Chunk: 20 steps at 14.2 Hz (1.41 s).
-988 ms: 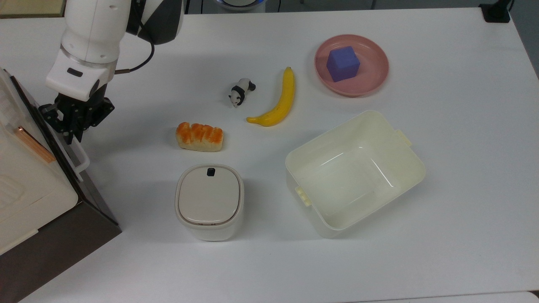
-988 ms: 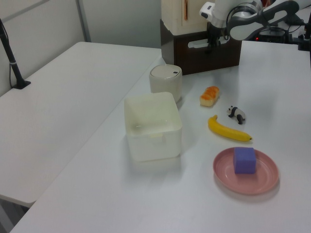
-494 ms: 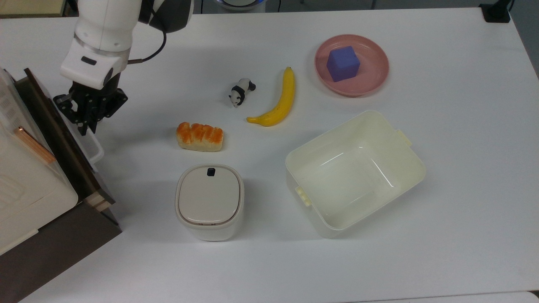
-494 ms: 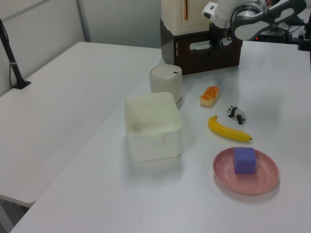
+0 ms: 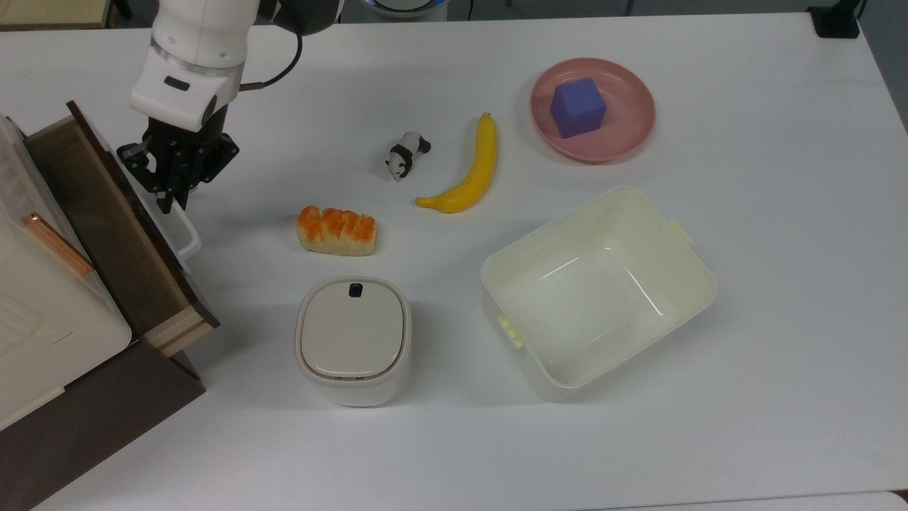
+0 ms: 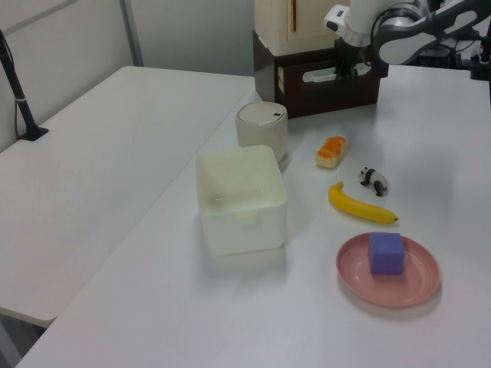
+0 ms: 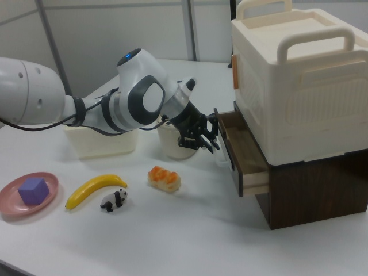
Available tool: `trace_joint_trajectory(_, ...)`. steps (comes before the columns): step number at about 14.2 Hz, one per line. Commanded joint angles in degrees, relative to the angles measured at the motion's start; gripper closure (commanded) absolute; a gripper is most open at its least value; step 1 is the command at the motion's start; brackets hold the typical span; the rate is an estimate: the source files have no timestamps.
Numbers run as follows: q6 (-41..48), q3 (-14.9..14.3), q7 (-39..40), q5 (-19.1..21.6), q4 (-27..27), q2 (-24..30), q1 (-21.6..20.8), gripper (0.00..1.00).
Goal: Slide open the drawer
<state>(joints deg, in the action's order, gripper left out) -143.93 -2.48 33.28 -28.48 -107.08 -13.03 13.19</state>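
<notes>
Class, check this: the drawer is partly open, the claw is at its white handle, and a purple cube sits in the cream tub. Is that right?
Not quite. The top view shows the purple cube on the pink plate, not in the cream tub. The drawer is partly open, with the claw at its white handle.

The brown cabinet (image 5: pixel 92 411) is cut off at the top view's 8 o'clock edge. In the right view the white handle (image 7: pixel 222 162) is mostly hidden behind the gripper (image 7: pixel 198 140).

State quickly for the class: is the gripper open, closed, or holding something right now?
Gripper: closed on the white handle of the part-open drawer.
</notes>
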Motion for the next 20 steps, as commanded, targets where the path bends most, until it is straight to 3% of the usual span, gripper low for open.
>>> trace_joint_trajectory(1,-0.39,0.63,-3.66,-0.88,-2.96,3.54,-1.93,0.94)
trace_joint_trajectory(3,-0.30,0.63,-3.66,-0.88,-2.96,3.54,-2.11,0.91)
trace_joint_trajectory(5,-0.21,0.63,-3.75,-0.88,-2.61,3.36,-1.94,0.60)
trace_joint_trajectory(6,-0.21,0.63,-3.83,-0.79,-2.35,3.36,-1.94,0.30)
trace_joint_trajectory(7,-0.21,0.63,-3.66,-0.79,-2.26,3.36,-1.94,0.23)
trace_joint_trajectory(10,2.41,0.89,-4.36,0.00,-1.04,3.62,-2.37,0.23)
trace_joint_trajectory(13,9.96,3.00,-12.06,1.40,2.04,3.63,-4.30,0.21)
trace_joint_trajectory(14,12.16,3.61,-15.84,2.19,2.75,3.71,-4.92,0.12)
trace_joint_trajectory(15,14.10,4.14,-19.01,3.07,3.19,4.41,-5.71,0.09)
trace_joint_trajectory(19,22.62,4.67,-27.02,8.68,3.45,7.75,-10.01,0.08)
trace_joint_trajectory(20,24.90,4.59,-28.78,10.53,3.98,8.54,-10.98,0.02)
